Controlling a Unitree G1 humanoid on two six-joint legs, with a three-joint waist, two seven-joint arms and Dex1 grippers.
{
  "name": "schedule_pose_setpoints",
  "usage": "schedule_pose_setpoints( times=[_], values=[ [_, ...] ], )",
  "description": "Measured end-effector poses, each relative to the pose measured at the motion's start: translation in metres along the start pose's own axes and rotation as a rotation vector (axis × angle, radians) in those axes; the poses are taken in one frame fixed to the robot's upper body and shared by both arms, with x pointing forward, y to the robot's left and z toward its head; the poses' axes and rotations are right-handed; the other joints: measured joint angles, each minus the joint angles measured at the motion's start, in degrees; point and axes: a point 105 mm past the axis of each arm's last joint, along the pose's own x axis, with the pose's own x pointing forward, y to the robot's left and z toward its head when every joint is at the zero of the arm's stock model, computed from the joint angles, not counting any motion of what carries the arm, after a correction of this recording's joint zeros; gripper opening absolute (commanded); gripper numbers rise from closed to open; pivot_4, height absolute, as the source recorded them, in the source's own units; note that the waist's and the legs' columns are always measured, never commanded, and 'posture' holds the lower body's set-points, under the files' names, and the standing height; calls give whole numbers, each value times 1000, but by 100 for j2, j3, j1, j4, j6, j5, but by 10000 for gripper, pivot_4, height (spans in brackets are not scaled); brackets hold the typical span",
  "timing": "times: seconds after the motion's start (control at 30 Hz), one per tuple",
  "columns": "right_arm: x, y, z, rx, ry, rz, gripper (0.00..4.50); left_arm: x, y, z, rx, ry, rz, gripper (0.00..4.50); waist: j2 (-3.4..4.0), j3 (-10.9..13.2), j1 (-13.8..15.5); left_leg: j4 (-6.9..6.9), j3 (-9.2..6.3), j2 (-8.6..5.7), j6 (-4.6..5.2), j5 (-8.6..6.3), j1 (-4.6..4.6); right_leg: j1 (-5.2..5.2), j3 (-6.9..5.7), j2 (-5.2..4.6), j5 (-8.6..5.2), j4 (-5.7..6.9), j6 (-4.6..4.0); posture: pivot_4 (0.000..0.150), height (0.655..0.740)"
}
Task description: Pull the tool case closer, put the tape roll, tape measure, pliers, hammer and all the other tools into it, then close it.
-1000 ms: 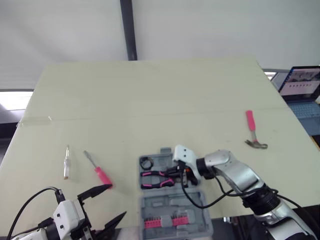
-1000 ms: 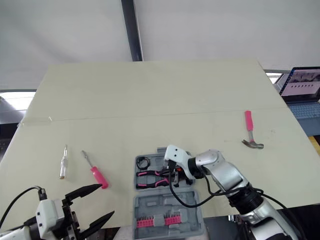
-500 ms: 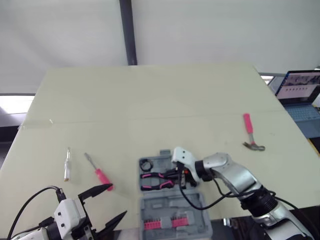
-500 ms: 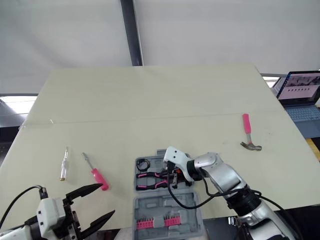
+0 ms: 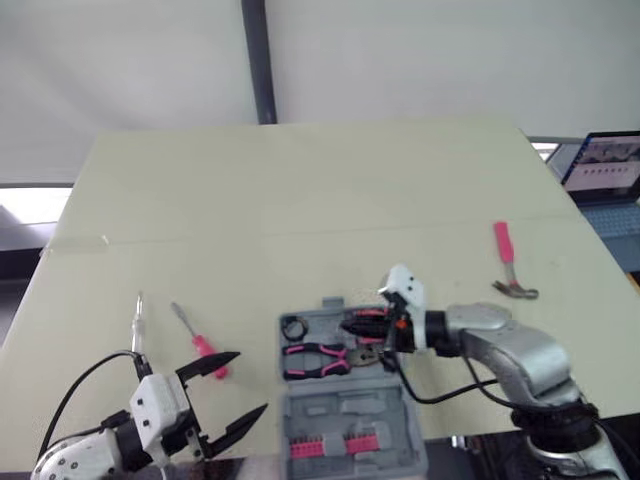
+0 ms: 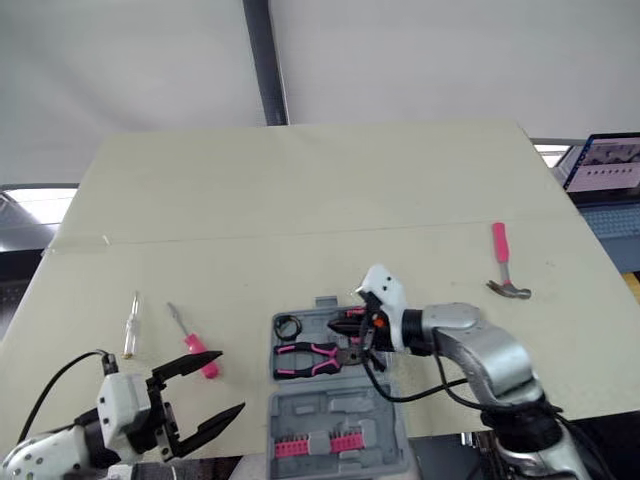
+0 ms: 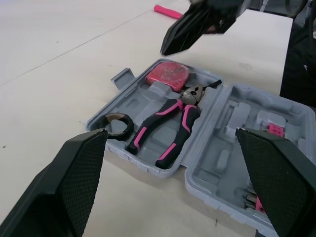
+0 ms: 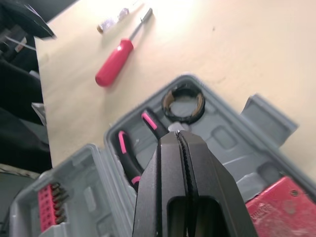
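The grey tool case [image 5: 345,405] lies open at the table's near edge. In it lie a black tape roll [image 5: 292,327], pink-handled pliers [image 5: 312,358] and a red tape measure [image 7: 168,74]; pink bits sit in its lid. My right gripper [image 5: 348,320] hovers shut and empty over the case's far half, just above the tape measure. My left gripper [image 5: 248,382] is open and empty, left of the case and just short of the red screwdriver [image 5: 205,348]. A clear-handled screwdriver [image 5: 136,320] lies further left. The pink-handled hammer [image 5: 508,265] lies far right.
The pale table [image 5: 300,200] stretches bare behind the tools. A laptop [image 5: 605,170] stands beyond the table's right edge. A dark post [image 5: 258,60] rises behind the far edge. Cables trail from both wrists.
My right gripper has drawn back to the right, off the pliers. My left gripper has edged slightly toward the red screwdriver.
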Motion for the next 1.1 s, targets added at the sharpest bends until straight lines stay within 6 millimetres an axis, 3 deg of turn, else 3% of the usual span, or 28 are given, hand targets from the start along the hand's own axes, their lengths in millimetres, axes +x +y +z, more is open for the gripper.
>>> schedule_pose_setpoints(
  times=[0.1, 0.2, 0.27, 0.43, 0.47, 0.53, 0.73, 0.93, 1.0, 1.03, 1.1],
  values=[
    [-36, 2, -7, 20, 38, -57, 518, -2, 4, -1, -12, 11, 12, 45000, -4, 5, 61, -1, 4, -1, 6, -4, -5, -3, -1, 0, 0, -3, 0, 1500, 7400],
    [-75, 12, -33, 78, 151, -94, 8766, -11, 8, -5, -38, 41, 30, 45000, -11, 10, 92, -1, 6, -2, 10, -5, -9, -3, -2, -1, 0, -10, 1, 1500, 7400],
    [-96, 17, -46, 115, 216, -106, 18655, -23, 7, -12, -63, 88, 26, 45000, -22, 18, 75, 0, 19, -2, 10, -5, -3, 1, 1, -1, 1, -13, 3, 1500, 7400],
    [-121, 14, -79, 157, 282, -144, 43489, -38, 8, -29, -87, 134, 71, 45000, -50, 27, 58, 0, 37, 5, 13, -8, 38, 30, 12, -1, 2, -16, 4, 1500, 7400],
    [-128, 11, -89, 172, 293, -171, 44387, -42, 8, -35, -94, 150, 86, 45000, -53, 31, 59, 0, 39, 5, 15, -9, 36, 26, 14, -1, 2, -19, 4, 1500, 7400],
    [-134, 11, -99, 183, 293, -189, 44387, -46, 8, -38, -79, 167, 98, 45000, -57, 39, 73, -2, 38, 5, 16, -9, 30, 21, 13, 0, 2, -19, 4, 1500, 7400],
    [-142, 5, -103, 149, 283, -216, 44387, -55, 9, -39, -30, 193, 109, 45000, -55, 43, 68, 1, 40, 6, 14, -9, 35, 25, 15, -1, 3, -18, 5, 1500, 7400],
    [-139, 2, -105, 155, 284, -217, 44387, -52, 17, -45, -59, 243, 146, 45000, -51, 47, 78, 1, 38, 6, 14, -9, 34, 25, 15, -1, 3, -17, 5, 1500, 7400],
    [-135, 3, -105, 158, 285, -203, 39318, -41, 22, -44, -71, 253, 156, 42390, -51, 47, 91, 3, 36, 6, 14, -8, 34, 26, 15, -1, 3, -13, 6, 1500, 7400],
    [-134, 3, -105, 156, 285, -197, 36743, -34, 24, -40, -70, 240, 147, 39470, -51, 47, 93, 3, 35, 6, 14, -8, 34, 26, 15, -1, 3, -13, 6, 1500, 7400],
    [-130, 3, -106, 145, 293, -183, 27144, -20, 22, -33, -72, 223, 88, 31548, -51, 47, 80, 3, 35, 7, 13, -8, 34, 25, 15, -1, 3, -11, 6, 1500, 7400]
  ],
)
